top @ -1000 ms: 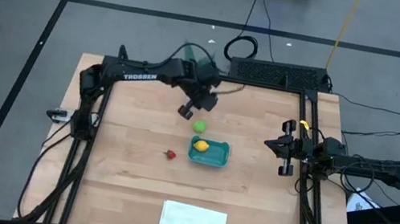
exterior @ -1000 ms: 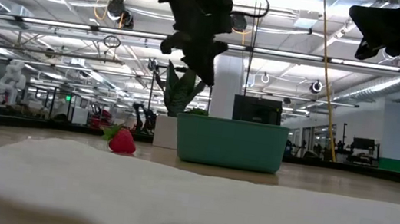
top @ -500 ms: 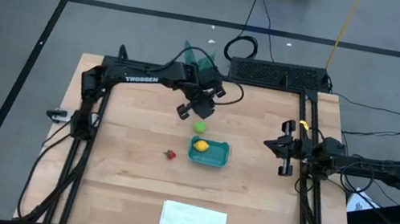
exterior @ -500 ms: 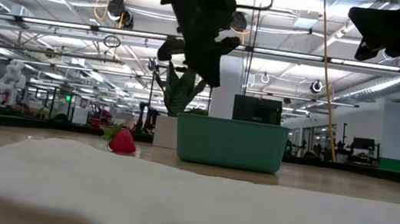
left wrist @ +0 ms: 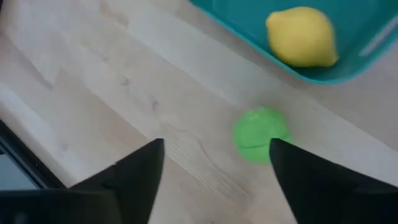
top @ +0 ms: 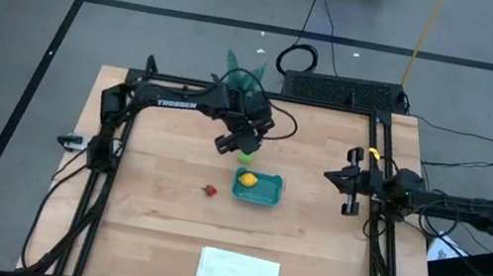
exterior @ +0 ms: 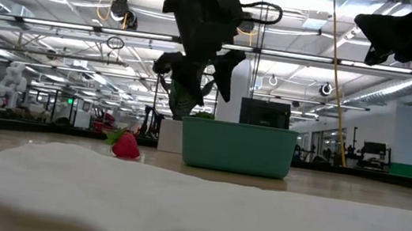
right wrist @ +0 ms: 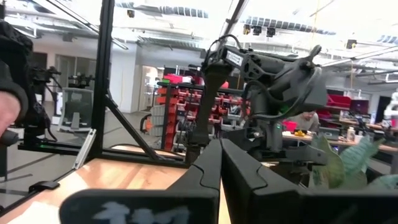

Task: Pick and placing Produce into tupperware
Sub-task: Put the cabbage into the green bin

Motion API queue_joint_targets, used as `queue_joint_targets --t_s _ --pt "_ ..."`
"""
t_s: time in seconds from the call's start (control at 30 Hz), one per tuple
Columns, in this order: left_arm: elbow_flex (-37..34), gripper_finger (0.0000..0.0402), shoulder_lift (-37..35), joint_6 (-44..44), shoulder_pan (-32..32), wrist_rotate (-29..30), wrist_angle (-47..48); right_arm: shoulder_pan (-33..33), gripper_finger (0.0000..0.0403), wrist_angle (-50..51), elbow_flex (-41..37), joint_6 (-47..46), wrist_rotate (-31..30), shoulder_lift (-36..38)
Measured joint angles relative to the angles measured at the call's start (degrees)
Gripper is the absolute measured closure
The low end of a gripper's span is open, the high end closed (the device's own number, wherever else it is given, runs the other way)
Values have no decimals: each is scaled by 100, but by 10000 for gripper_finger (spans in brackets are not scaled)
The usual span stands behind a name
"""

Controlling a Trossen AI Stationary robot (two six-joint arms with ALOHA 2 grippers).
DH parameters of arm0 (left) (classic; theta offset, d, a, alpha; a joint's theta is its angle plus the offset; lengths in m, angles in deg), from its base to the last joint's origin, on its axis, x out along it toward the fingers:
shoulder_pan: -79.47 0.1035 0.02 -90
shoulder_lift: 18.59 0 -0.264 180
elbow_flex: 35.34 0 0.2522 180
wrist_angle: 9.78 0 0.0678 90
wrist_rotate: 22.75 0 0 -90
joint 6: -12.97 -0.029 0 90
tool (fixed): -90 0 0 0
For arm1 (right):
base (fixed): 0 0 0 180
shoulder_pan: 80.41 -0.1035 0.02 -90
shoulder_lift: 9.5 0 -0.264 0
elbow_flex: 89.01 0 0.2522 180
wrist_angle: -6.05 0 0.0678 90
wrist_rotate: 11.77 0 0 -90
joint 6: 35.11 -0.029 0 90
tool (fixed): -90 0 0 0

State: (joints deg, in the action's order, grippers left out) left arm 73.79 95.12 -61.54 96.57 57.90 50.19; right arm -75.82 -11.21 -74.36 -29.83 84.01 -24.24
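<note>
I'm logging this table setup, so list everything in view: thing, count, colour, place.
lime ball: one, green, on the table beside the tupperware, under the left gripper
lemon: one, yellow, inside the tupperware
strawberry: one, red, on the table left of the tupperware
tupperware: one, teal, mid-table
potted plant: one, green, table's far edge
white sheet: one, near edge
left gripper: open, above the lime ball
right gripper: shut, parked at the right side

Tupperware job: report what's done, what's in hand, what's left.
Done: the lemon lies in the tupperware. In hand: the left claw stands open above the lime-green ball, not yet gripping. Left: that ball and the strawberry, both on the table.
</note>
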Motion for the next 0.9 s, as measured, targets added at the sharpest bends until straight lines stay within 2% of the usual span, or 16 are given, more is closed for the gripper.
queue_joint_targets --t_s 0.13,0.27,0.43,0.67,0.9 --pt "-333 60 1 29 -68 508 -453 71 403 51 -1 -4 1 -4" --pt "-559 39 2 223 -104 951 -726 121 403 74 -2 -4 2 -4" --pt "-559 42 -4 672 -111 967 -622 205 403 70 -2 -5 2 -4" --pt "-559 54 -4 2026 -58 1086 -620 322 403 94 -1 -4 2 -7" --pt "-557 53 -4 2083 -126 897 -534 489 403 94 -2 -6 2 -7"
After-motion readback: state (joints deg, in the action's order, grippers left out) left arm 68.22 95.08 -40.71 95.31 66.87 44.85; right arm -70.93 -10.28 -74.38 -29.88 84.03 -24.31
